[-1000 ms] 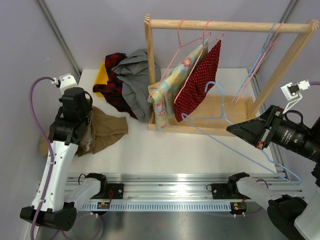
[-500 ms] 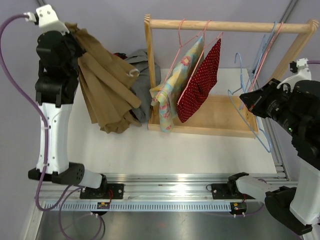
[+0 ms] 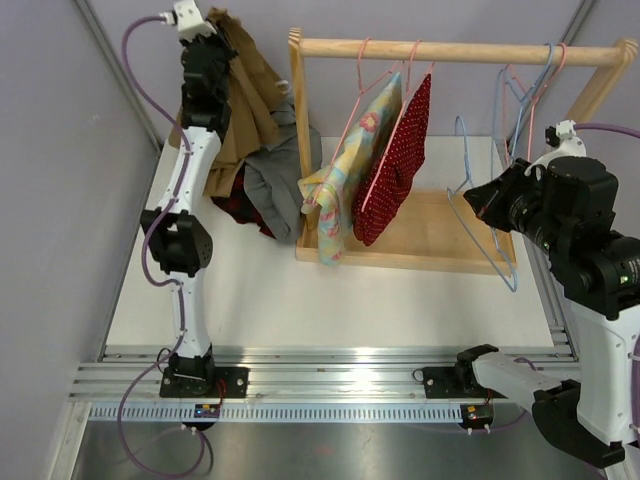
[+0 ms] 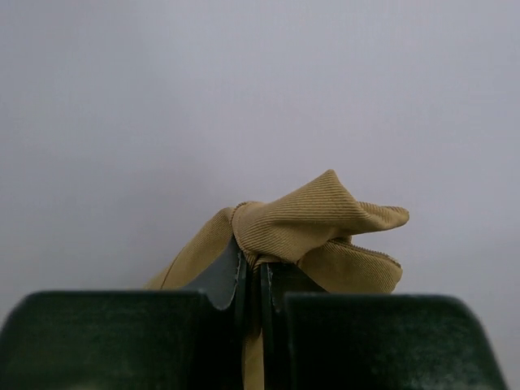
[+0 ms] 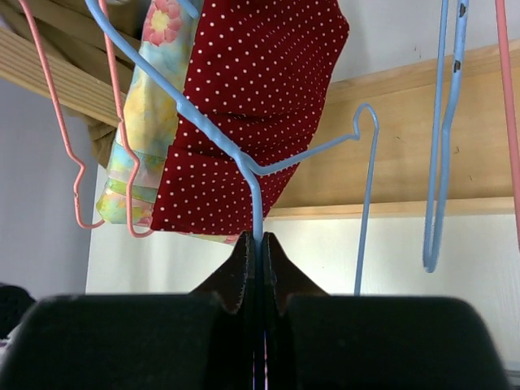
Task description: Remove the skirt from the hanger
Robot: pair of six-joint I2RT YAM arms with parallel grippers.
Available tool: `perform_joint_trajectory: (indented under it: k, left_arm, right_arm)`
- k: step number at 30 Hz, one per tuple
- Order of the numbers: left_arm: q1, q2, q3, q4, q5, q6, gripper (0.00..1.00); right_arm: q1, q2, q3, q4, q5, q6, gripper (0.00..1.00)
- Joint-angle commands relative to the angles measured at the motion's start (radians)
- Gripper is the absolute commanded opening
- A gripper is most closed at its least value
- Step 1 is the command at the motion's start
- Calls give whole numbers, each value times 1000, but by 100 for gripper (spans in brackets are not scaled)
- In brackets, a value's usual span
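Skirt point(image 3: 255, 90) x1, held hanger point(image 5: 257, 207) x1, rack point(image 3: 450, 52) x1

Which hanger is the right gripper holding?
The bare light-blue hanger, off the wooden rail, pinched in the shut right gripper; the other hangers all hang on the rail.

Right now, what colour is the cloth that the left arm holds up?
Plain tan-brown, the skirt; best seen in the left wrist view.

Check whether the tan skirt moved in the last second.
Yes. The tan skirt, held by the left gripper, rose off the table, up and back, to beside the rack's left post.
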Motion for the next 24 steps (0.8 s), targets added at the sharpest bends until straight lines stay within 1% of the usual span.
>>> perform_joint_trajectory:
  k: [1, 2, 4, 6, 7, 8, 9, 10, 11, 12, 13, 14, 15, 16, 17, 18, 19, 21, 22, 23, 24]
  left_arm:
    - [1, 90, -47, 209, 48, -110, 0]
    - [0, 109, -84, 177, 31, -125, 8]
    - [3, 142, -131, 128, -18, -177, 14]
    - [15, 161, -173, 11, -33, -221, 84]
    - [21, 155, -185, -33, -39, -267, 99]
    - [33, 138, -225, -111, -43, -287, 99]
    - [38, 109, -268, -133, -46, -327, 99]
    - [50, 9, -326, -135, -40, -340, 99]
    - [53, -53, -408, -108, -40, -352, 99]
    - [54, -119, -558, -97, -62, -379, 99]
    - [54, -202, -649, -56, -72, -386, 99]
    - [54, -350, -729, -34, -76, -392, 99]
    - [54, -435, -876, -19, -73, -409, 99]
    - [54, -507, -930, -23, -81, -410, 99]
    - [54, -635, -979, -32, -76, -416, 99]
    - [54, -688, -1027, -44, -46, -415, 99]
    - [52, -736, -1068, -134, -40, -424, 99]
    - [49, -864, -1098, -217, 31, -412, 99]
    - [38, -909, -1119, -292, 48, -395, 97]
    - [29, -949, -1130, -326, 49, -380, 97]
    - [17, -1018, -1136, -353, 57, -320, 98]
  right_arm:
    - [3, -26, -8, 79, 11, -7, 0]
    - [3, -27, -10, 85, 6, -10, 0]
    - [3, -27, -7, 93, 5, -10, 0]
    - [3, -16, 17, 105, -3, -12, 0]
    - [3, -9, 31, 110, -7, -12, 0]
    - [3, 2, 48, 109, -9, -19, 0]
    - [3, 28, 86, 109, -7, -22, 0]
    - [3, 39, 109, 107, 0, -27, 0]
    - [3, 60, 128, 109, 9, -35, 0]
    - [3, 68, 168, 110, 29, -38, 0]
    - [3, 74, 185, 122, 42, -42, 0]
    - [1, 82, 215, 130, 52, -50, 0]
    - [3, 86, 232, 136, 78, -50, 0]
    - [3, 89, 248, 150, 94, -54, 0]
    - [3, 92, 261, 156, 109, -64, 0]
    - [3, 102, 283, 162, 141, -70, 0]
    - [1, 105, 288, 177, 160, -77, 0]
    - [1, 128, 291, 193, 212, -104, 0]
    - [3, 134, 285, 219, 229, -123, 0]
    - [3, 152, 272, 234, 255, -134, 0]
    - [3, 161, 268, 253, 263, -143, 0]
